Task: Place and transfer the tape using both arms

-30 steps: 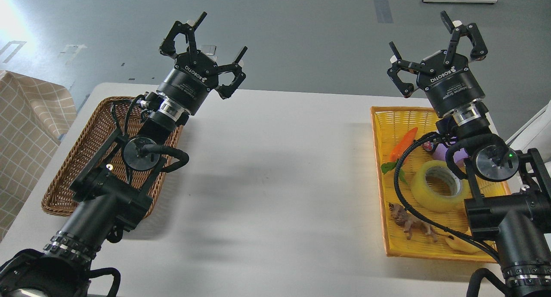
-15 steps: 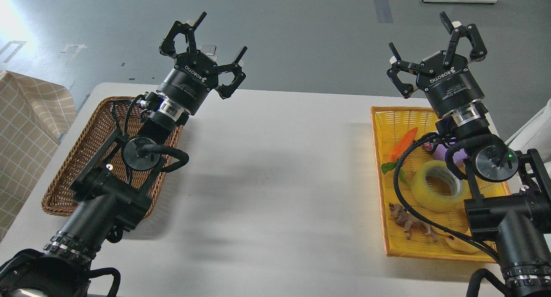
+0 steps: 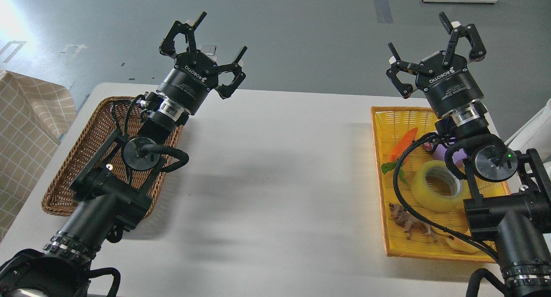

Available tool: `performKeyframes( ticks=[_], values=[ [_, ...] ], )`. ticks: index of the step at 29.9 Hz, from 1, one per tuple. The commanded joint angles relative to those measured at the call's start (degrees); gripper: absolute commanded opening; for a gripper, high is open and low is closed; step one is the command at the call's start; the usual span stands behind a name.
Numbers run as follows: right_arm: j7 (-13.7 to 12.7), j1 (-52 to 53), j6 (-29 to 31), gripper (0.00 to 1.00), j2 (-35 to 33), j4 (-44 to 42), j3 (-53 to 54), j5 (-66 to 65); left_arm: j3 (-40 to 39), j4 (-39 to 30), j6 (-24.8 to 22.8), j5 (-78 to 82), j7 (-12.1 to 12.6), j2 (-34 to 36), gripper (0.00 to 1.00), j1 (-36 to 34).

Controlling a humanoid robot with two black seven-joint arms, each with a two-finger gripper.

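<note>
The tape (image 3: 437, 186), a wide translucent yellow roll with a grey-white core, lies flat in the yellow tray (image 3: 379, 168) at the right. My right gripper (image 3: 424, 36) is raised high above the tray's far end, fingers spread open and empty. My left gripper (image 3: 213, 36) is raised to the right of the far end of the brown wicker basket (image 3: 73, 163) at the left, fingers spread open and empty. Part of the tape's right side is hidden behind my right arm.
In the yellow tray also lie an orange carrot toy (image 3: 403, 144), a purple item (image 3: 443, 153), a brown animal figure (image 3: 409, 224) and a yellow croissant-shaped toy (image 3: 460, 244). A checked cloth (image 3: 26, 125) hangs at the far left. The white table (image 3: 275, 180) spans between basket and tray.
My right gripper has not moved. The left arm and the tape have not moved.
</note>
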Motion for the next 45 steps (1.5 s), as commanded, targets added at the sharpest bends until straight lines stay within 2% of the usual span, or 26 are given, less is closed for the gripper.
performKeyframes(
  ticks=[1, 33, 38, 45],
  values=[
    [0.0, 0.0, 0.0, 1.0, -0.1, 0.0, 0.0, 0.0, 0.0, 0.0, 0.0, 0.0, 0.0, 0.0, 0.98, 0.0],
    [-0.2, 0.4, 0.0, 1.0, -0.4, 0.2, -2.0, -0.7, -0.1, 0.0, 0.0, 0.0, 0.0, -0.1, 0.98, 0.0],
    [-0.2, 1.1, 0.0, 1.0, -4.2, 0.2, -7.7, -1.2, -0.1, 0.0, 0.0, 0.0, 0.1, 0.1, 0.98, 0.0],
    [-0.2, 4.7, 0.0, 1.0, -15.3, 0.4, -21.2, -3.1, -0.1, 0.0, 0.0, 0.0, 0.0, 0.0, 0.98, 0.0]
  ],
)
